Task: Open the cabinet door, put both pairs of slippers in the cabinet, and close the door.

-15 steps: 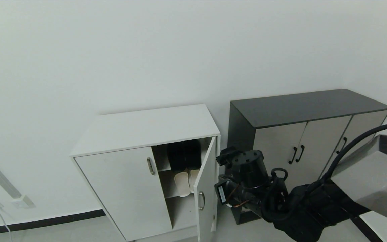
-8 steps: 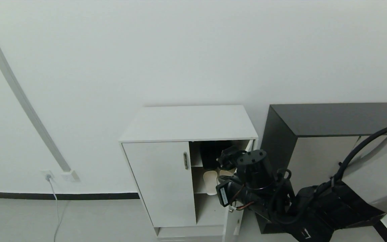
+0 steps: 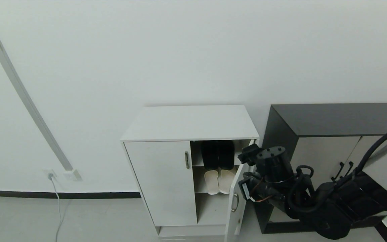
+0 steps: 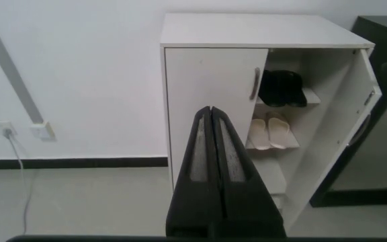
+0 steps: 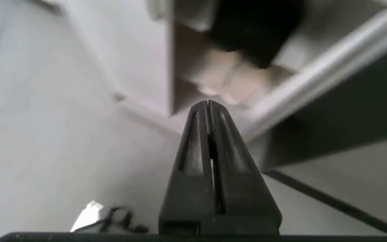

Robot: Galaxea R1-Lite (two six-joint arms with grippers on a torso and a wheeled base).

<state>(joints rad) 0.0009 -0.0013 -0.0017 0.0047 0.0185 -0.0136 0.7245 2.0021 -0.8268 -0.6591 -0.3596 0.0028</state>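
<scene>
In your head view the door (image 3: 233, 218) of the white cabinet (image 3: 186, 122) stands open, black slippers (image 3: 217, 154) shelved above white slippers (image 3: 218, 181); your wrist views add the left end effector (image 4: 211, 117) and right end effector (image 5: 209, 111), both closed on nothing.

Dark sideboard (image 3: 334, 117), wall socket (image 3: 49, 174), slanted conduit (image 3: 22, 97)
</scene>
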